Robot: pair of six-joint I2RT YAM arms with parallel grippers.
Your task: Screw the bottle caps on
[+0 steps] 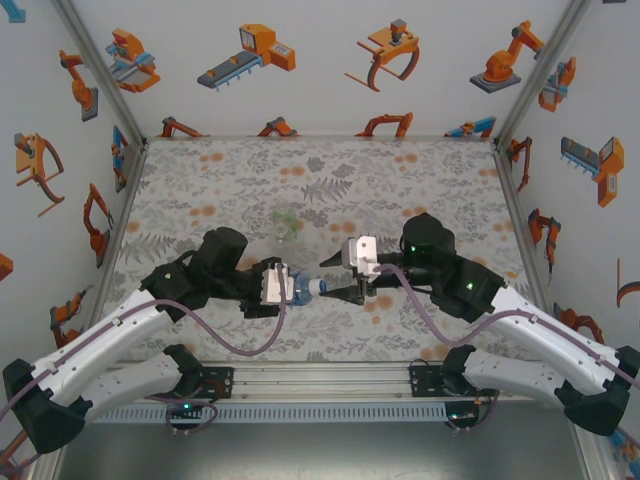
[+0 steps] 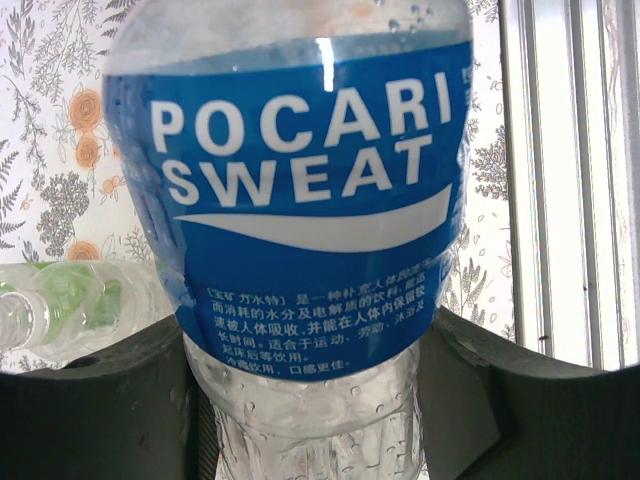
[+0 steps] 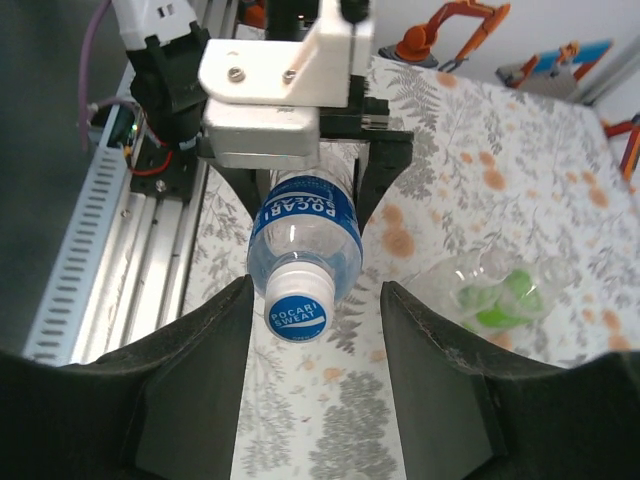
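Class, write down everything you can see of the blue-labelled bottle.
The blue-labelled bottle is small and made of clear plastic beaded with droplets. Its blue wrap is printed POCARI SWEAT in white. Its cap, white-sided with a blue printed top, sits on the neck. The left gripper clamps the body and holds it roughly level over the floral table. The cap points into the right gripper, whose open fingers do not touch it.
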